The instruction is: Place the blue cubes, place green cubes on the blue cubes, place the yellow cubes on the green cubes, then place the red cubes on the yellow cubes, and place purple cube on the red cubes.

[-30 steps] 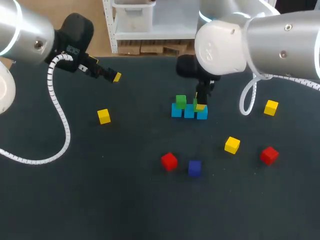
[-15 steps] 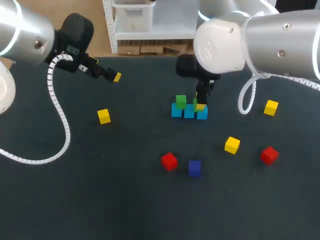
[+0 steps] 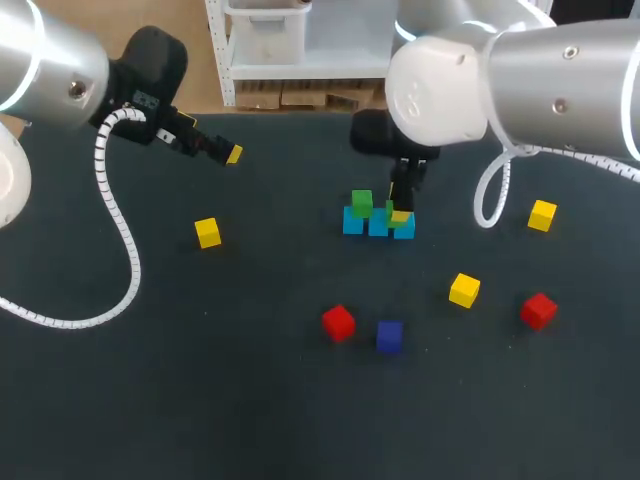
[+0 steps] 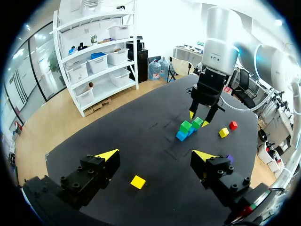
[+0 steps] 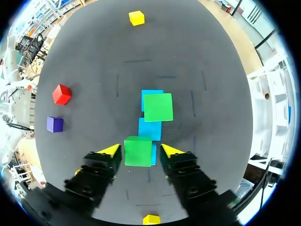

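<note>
Mostly hidden under the green cube (image 5: pixel 138 151) between the open right jaws, 1 blue cube (image 5: pixel 154 155); left jaws open too.

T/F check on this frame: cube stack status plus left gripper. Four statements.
1. The three blue cubes form a row. True.
2. Both green cubes sit over the gaps between the row's cubes. True.
3. The left gripper holds a cube. False: it is open and empty.
4. One yellow cube tops a green one. False: all three yellow cubes lie on the table.
</note>
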Robot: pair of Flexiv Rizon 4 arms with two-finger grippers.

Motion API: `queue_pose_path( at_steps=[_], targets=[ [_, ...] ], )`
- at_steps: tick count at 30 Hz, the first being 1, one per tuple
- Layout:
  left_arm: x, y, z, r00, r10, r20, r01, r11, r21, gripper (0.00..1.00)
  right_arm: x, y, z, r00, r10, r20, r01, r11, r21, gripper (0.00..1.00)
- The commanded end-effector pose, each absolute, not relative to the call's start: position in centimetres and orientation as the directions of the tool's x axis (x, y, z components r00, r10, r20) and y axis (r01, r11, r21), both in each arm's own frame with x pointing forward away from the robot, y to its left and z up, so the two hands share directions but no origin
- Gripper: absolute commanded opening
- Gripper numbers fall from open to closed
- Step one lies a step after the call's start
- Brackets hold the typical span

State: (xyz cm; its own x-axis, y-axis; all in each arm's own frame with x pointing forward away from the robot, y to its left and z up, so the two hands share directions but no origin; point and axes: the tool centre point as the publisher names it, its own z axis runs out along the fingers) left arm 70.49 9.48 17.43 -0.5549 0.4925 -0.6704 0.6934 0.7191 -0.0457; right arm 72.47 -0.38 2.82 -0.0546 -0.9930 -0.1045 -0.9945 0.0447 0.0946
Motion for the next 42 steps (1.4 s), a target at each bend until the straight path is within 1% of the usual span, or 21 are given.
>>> queue_pose_path(
  at_steps=[1, 2, 4, 6, 8, 9, 10, 11, 13, 15, 18, 23, 42],
  targets=[
    [70.57, 9.53, 17.37, -0.554, 0.492, -0.672, 0.695, 0.718, -0.047, 1.00, 72.28, -0.40, 2.81, -0.055, -0.993, -0.105, -0.995, 0.046, 0.088, 0.95],
    [70.57, 9.53, 17.37, -0.554, 0.492, -0.672, 0.695, 0.718, -0.047, 1.00, 72.27, -0.40, 2.80, -0.056, -0.993, -0.105, -0.995, 0.047, 0.088, 1.00],
    [70.57, 9.53, 17.37, -0.554, 0.492, -0.672, 0.695, 0.718, -0.047, 1.00, 72.25, -0.41, 2.79, -0.060, -0.993, -0.106, -0.995, 0.051, 0.088, 1.00],
    [70.57, 9.53, 17.37, -0.554, 0.492, -0.672, 0.695, 0.718, -0.047, 1.00, 72.26, -0.41, 2.78, -0.064, -0.992, -0.106, -0.995, 0.055, 0.087, 0.96],
    [70.57, 9.53, 17.37, -0.554, 0.492, -0.672, 0.695, 0.718, -0.047, 1.00, 72.27, -0.40, 2.79, -0.064, -0.992, -0.105, -0.995, 0.056, 0.084, 0.71],
    [70.57, 9.53, 17.37, -0.554, 0.492, -0.672, 0.695, 0.718, -0.047, 1.00, 72.30, -0.39, 2.77, -0.064, -0.992, -0.105, -0.995, 0.056, 0.082, 0.56],
    [70.57, 9.53, 17.37, -0.554, 0.492, -0.672, 0.695, 0.718, -0.047, 1.00, 72.33, -0.39, 2.76, -0.064, -0.992, -0.104, -0.995, 0.056, 0.081, 0.49],
    [70.57, 9.53, 17.37, -0.554, 0.492, -0.672, 0.695, 0.718, -0.047, 1.00, 72.36, -0.38, 2.75, -0.063, -0.993, -0.102, -0.996, 0.056, 0.075, 0.48],
    [70.57, 9.53, 17.37, -0.554, 0.492, -0.672, 0.695, 0.718, -0.047, 1.00, 72.40, -0.37, 2.73, -0.063, -0.993, -0.100, -0.996, 0.056, 0.071, 0.39],
    [70.57, 9.53, 17.37, -0.554, 0.492, -0.672, 0.695, 0.718, -0.047, 1.00, 72.44, -0.36, 2.69, -0.062, -0.993, -0.099, -0.996, 0.056, 0.067, 0.34],
    [70.57, 9.53, 17.37, -0.554, 0.492, -0.672, 0.695, 0.718, -0.047, 1.00, 72.46, -0.36, 2.67, -0.064, -0.993, -0.099, -0.996, 0.057, 0.066, 0.33],
    [70.57, 9.53, 17.37, -0.554, 0.492, -0.672, 0.695, 0.718, -0.047, 1.00, 72.47, -0.34, 2.65, -0.062, -0.993, -0.098, -0.996, 0.055, 0.067, 0.36],
    [70.57, 9.53, 17.37, -0.554, 0.492, -0.672, 0.695, 0.718, -0.047, 1.00, 72.52, -0.05, 2.71, -0.080, -0.992, -0.102, -0.996, 0.074, 0.059, 0.35]
  ],
)
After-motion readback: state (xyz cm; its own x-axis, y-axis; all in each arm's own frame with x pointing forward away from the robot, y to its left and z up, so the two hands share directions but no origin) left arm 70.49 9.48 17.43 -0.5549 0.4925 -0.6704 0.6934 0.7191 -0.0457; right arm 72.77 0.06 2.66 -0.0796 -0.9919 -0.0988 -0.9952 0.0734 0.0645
